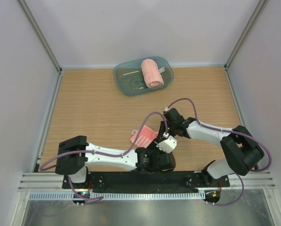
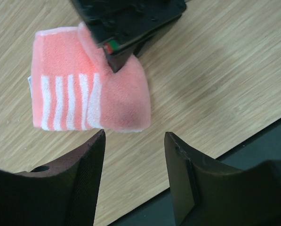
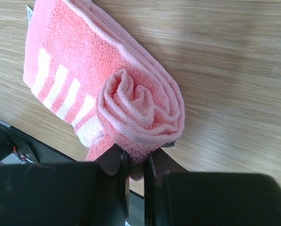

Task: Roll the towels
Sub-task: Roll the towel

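Observation:
A pink towel with white stripes (image 1: 144, 136) lies near the table's front edge, half rolled. In the right wrist view its rolled end (image 3: 140, 117) is pinched between my right gripper's (image 3: 136, 157) jaws, and the flat striped part (image 3: 65, 80) trails to the left. My right gripper (image 1: 164, 140) sits at the towel's right end. My left gripper (image 2: 133, 146) is open and empty, just in front of the towel (image 2: 88, 94), not touching it. A finished pink roll (image 1: 151, 72) lies in the teal tray (image 1: 128, 82) at the back.
The tray also holds small thin items (image 1: 131, 74). The black base rail (image 1: 131, 178) runs just in front of the towel. White walls enclose the table on three sides.

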`<action>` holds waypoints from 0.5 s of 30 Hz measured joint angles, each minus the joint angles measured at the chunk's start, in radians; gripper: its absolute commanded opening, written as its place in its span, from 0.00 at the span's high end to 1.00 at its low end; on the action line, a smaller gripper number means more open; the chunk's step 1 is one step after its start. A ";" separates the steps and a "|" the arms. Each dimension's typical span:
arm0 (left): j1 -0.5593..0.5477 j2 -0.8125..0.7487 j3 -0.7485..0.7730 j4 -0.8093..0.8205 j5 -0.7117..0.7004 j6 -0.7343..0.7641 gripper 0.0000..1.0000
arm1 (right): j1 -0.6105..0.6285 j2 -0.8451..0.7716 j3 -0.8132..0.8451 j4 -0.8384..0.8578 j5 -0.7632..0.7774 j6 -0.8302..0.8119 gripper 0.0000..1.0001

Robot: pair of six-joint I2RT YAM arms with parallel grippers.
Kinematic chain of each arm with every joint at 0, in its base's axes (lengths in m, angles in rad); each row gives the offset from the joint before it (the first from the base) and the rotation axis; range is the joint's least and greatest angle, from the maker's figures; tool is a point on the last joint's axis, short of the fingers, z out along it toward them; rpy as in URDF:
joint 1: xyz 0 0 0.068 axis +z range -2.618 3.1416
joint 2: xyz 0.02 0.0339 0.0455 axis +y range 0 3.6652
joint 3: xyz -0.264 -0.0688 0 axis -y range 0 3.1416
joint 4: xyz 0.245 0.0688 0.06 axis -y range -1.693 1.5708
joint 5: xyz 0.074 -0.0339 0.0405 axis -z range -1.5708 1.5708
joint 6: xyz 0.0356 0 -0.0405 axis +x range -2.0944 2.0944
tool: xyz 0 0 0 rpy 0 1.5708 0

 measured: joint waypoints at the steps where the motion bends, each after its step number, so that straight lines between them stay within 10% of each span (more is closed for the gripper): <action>1: -0.005 0.025 0.008 0.007 -0.006 0.016 0.45 | 0.000 0.000 0.000 -0.001 0.000 0.000 0.99; 15: 0.037 0.180 -0.038 0.135 -0.029 0.093 0.47 | 0.006 0.000 0.000 -0.002 -0.002 0.000 0.99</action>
